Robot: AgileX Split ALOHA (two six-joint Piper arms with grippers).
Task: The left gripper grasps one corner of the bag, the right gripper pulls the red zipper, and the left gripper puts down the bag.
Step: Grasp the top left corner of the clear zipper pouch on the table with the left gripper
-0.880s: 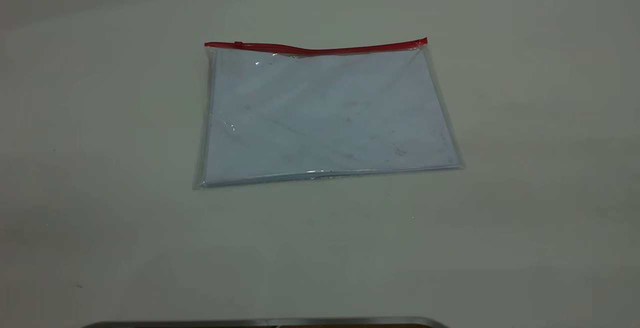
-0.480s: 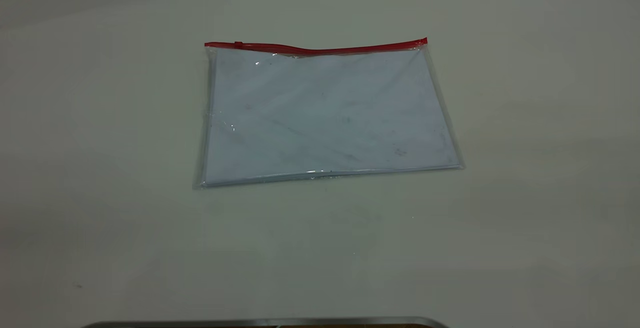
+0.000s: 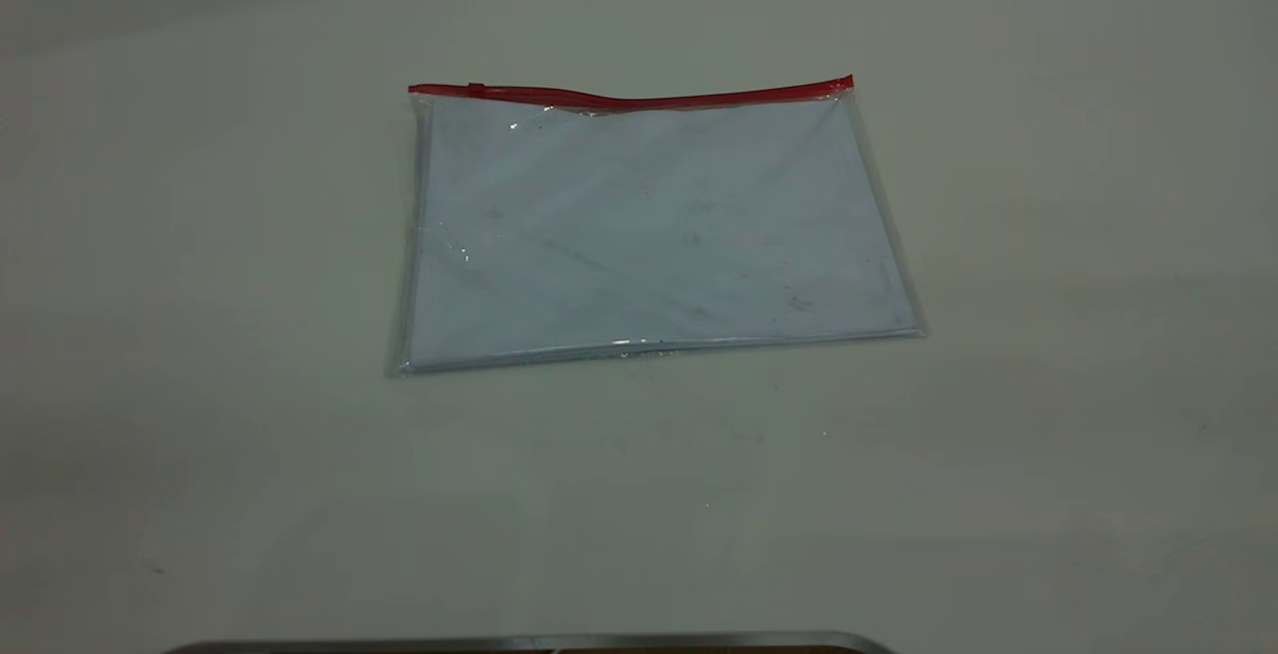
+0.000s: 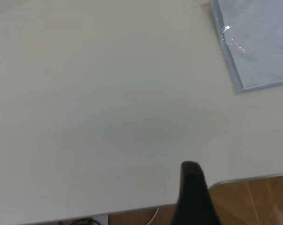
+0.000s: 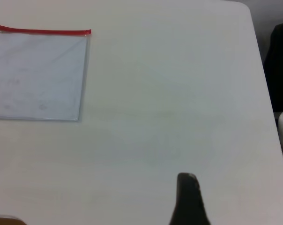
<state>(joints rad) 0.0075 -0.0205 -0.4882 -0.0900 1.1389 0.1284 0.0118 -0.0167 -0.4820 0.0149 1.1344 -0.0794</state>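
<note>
We count one bag [image 3: 654, 230] on the bench [image 3: 1048, 235], lying flat, and no second pouch beside it. Along its far long edge runs one red zipper [image 3: 639, 97], carrying one small slider tab [image 3: 476, 89] near the left end. Through the clear plastic we see pale paper (how many sheets are stacked inside, we cannot tell). All four corners of the bag show in the exterior view. Each wrist view shows one dark tool tip: one for the left tool [image 4: 192, 197] and one for the right tool [image 5: 189, 200], so two tools in all, though only a single finger of each is in view. There is one bench.
</note>
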